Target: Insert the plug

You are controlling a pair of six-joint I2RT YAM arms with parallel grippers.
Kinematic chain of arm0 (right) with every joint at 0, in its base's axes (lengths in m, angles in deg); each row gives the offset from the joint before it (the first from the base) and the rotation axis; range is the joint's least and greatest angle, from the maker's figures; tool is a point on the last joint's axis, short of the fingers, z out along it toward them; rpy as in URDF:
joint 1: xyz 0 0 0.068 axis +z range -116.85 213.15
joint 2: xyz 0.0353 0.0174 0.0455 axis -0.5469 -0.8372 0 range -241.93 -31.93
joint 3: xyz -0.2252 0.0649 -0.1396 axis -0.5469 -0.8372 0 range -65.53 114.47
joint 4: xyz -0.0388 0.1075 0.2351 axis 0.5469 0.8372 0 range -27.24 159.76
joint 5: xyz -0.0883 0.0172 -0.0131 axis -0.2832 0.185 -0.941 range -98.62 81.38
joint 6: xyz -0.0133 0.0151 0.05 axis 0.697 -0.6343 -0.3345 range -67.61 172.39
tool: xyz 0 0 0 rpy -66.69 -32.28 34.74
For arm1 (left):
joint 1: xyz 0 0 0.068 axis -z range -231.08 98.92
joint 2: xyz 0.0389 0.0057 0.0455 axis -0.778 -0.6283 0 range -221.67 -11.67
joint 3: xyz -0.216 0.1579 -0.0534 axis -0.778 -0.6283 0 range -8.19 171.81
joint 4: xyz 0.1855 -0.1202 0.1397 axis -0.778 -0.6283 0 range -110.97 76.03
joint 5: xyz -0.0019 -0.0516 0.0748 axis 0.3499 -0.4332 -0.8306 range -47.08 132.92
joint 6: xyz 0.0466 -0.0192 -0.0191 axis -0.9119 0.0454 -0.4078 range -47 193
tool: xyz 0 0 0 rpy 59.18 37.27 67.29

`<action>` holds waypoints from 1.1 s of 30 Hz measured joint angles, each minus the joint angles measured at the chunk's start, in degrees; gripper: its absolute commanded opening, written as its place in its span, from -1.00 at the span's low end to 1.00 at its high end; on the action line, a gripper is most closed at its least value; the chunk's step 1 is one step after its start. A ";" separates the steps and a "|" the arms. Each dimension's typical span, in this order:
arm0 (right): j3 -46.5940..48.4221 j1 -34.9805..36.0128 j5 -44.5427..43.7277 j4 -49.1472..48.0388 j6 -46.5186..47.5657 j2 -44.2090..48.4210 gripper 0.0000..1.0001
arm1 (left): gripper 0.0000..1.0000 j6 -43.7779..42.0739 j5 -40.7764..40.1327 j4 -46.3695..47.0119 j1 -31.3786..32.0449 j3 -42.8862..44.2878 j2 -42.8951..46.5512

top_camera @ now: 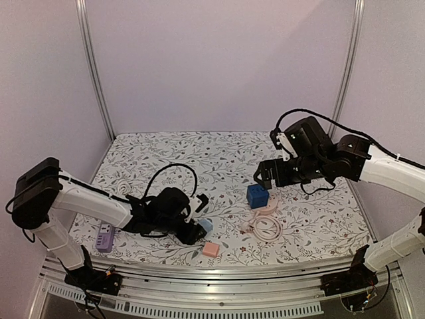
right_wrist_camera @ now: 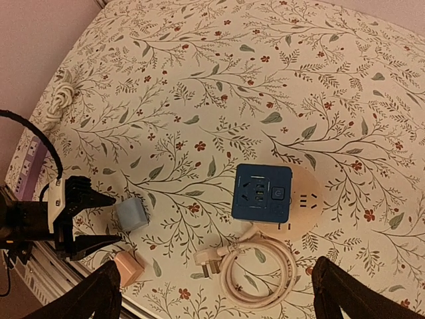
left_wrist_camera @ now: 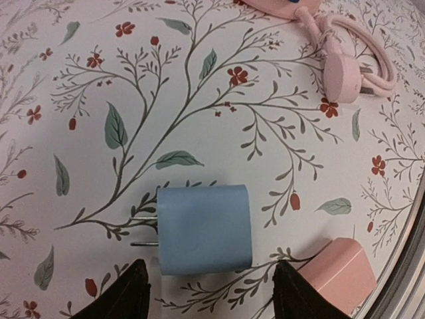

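Left arm: the left gripper (left_wrist_camera: 209,262) sits low over the flowered tablecloth (left_wrist_camera: 199,100). Its fingers (left_wrist_camera: 123,296) are apart. The light-blue plug (left_wrist_camera: 202,229) lies flat on the cloth in the gap between them, just ahead of the tips. A sliver of cloth shows on either side, so neither finger appears to touch it. The plug's two metal prongs (left_wrist_camera: 143,229) stick out sideways, toward the finger on the left of the wrist view.

Just outside the other finger lies a pink adapter (left_wrist_camera: 339,272), close to the plug but not touching it. Well beyond the fingertips, up and to the right in that view, lies a round pink plug head (left_wrist_camera: 345,76) on its pink cord.

Right arm: the right gripper (right_wrist_camera: 216,264) hangs above the cloth with its fingers (right_wrist_camera: 96,296) spread wide and nothing between them. Below and between the tips lies the coiled pink cable (right_wrist_camera: 255,276). Just past the coil stands a dark blue cube socket (right_wrist_camera: 261,193) on a pale round base. The light-blue plug shows beyond this gripper's left-hand finger, framed by the other arm's fingers.

In the top view, a purple power strip (top_camera: 104,236) lies behind the left gripper, beside that arm's forearm, well apart from the plug.
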 measured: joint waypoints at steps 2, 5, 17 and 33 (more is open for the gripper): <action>-0.57 0.00 0.24 -0.09 0.00 -0.02 0.98 | 0.17 -0.17 -0.15 -0.39 0.02 0.31 -0.74; -1.16 0.00 0.44 -0.17 0.00 0.00 0.98 | 0.14 -0.39 -0.22 -0.72 0.07 0.83 -1.49; -2.60 0.00 1.44 -0.85 0.00 1.55 0.98 | -0.02 -1.01 -1.75 -1.92 0.87 3.80 -4.87; -3.85 0.00 2.54 -1.73 -0.02 2.10 0.97 | -0.55 -2.34 -4.74 -2.51 1.44 7.17 -7.80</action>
